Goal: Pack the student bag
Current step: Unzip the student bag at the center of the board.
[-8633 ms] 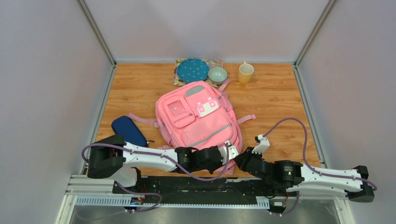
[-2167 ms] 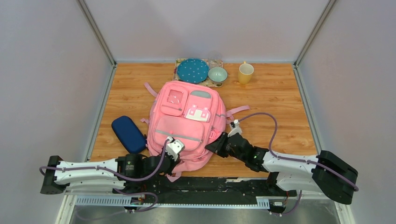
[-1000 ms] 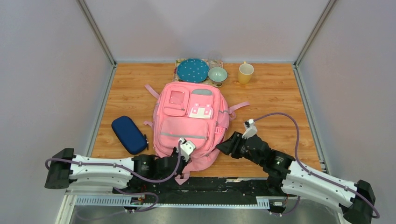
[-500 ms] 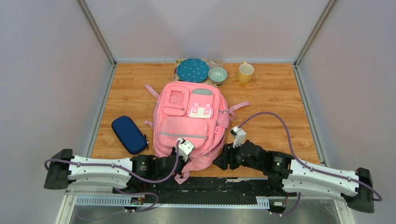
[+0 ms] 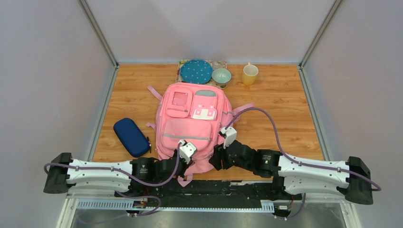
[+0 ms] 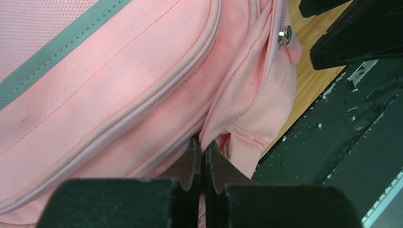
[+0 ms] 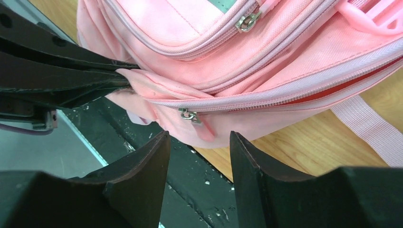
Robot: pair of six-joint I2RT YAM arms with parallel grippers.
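Bag [image 5: 195, 126]: near edge pinched in my left tool [image 6: 202, 145], jaws together on the fabric. Right tool [image 7: 199, 137], jaws apart, hovers just short of the zip pull [image 7: 189, 115]. I judge we're unzipping, so next I close on that pull. The bag lies flat on the surface [image 5: 280, 104]. A second ago the right tool was out by its right side
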